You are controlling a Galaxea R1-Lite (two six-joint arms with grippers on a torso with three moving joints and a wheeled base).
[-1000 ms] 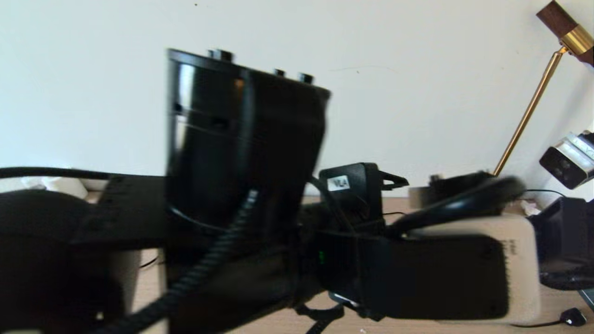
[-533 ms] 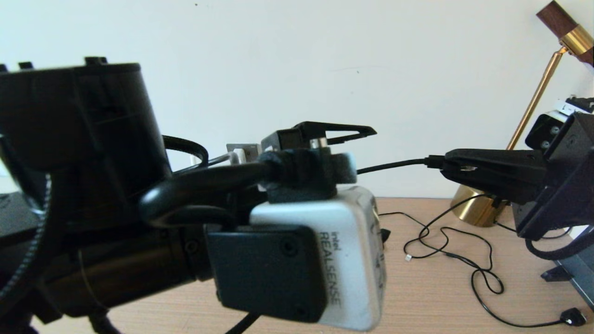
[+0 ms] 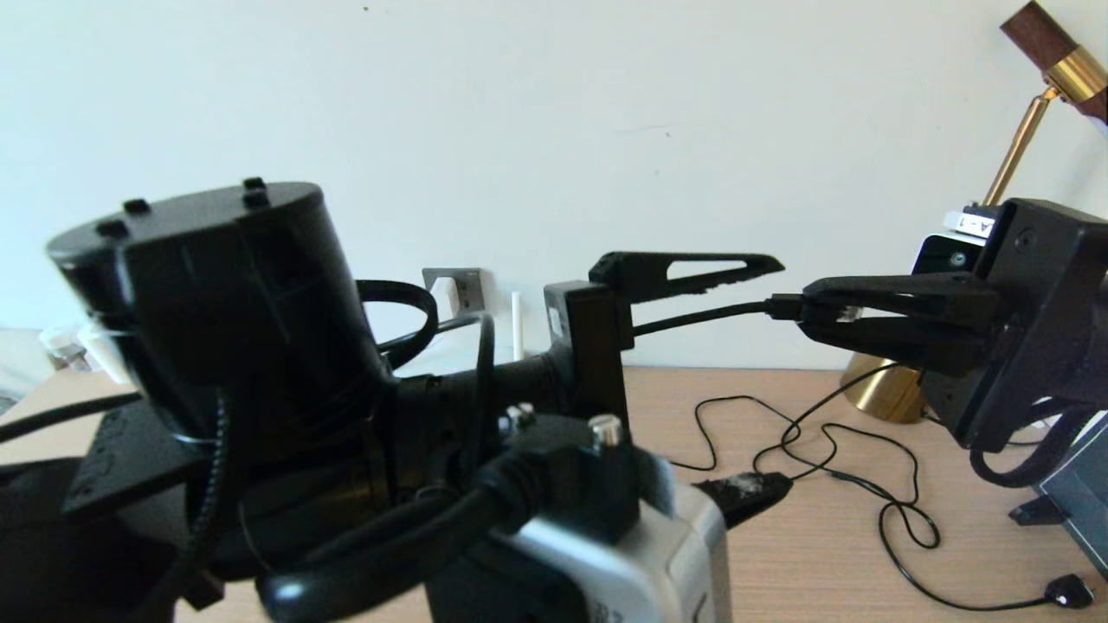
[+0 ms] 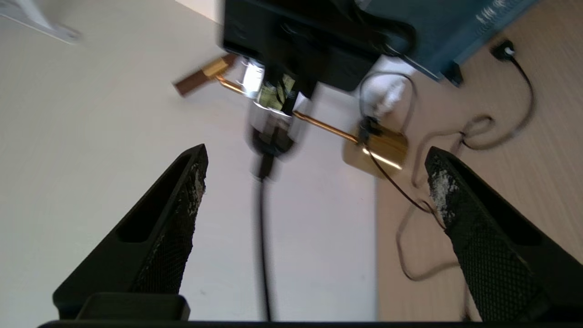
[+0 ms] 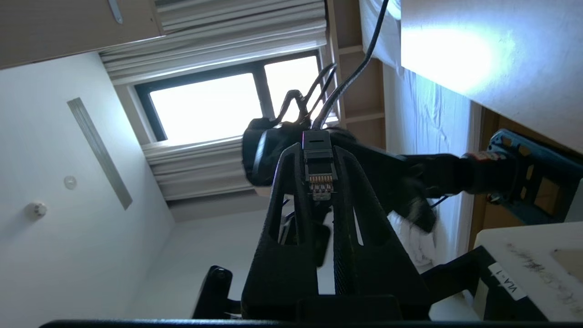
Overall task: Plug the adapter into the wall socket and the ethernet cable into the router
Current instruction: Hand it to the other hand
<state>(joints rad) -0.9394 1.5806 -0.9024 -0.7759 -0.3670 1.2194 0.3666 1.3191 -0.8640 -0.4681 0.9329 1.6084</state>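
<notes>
Above the desk (image 3: pixel 796 554), right side: right gripper (image 3: pixel 801 322) clamps the ethernet cable (image 3: pixel 692 318) at its clear connector | left gripper (image 4: pixel 314 182) spread wide, empty | router unseen | advice: keep connector level, latch clear of jaws.

Left gripper (image 3: pixel 762 381) mid-scene above the counter (image 3: pixel 805 554); right gripper (image 3: pixel 801 316) at 3 o'clock of it, tips just apart; ethernet cable (image 3: pixel 701 318) runs from right gripper twd 9 o'clock; wall socket (image 3: pixel 457 290) behind at 10 o'clock; lamp (image 3: pixel 1034 112) at 2 o'clock; thin cables (image 3: pixel 892 510) on counter below right gripper.
</notes>
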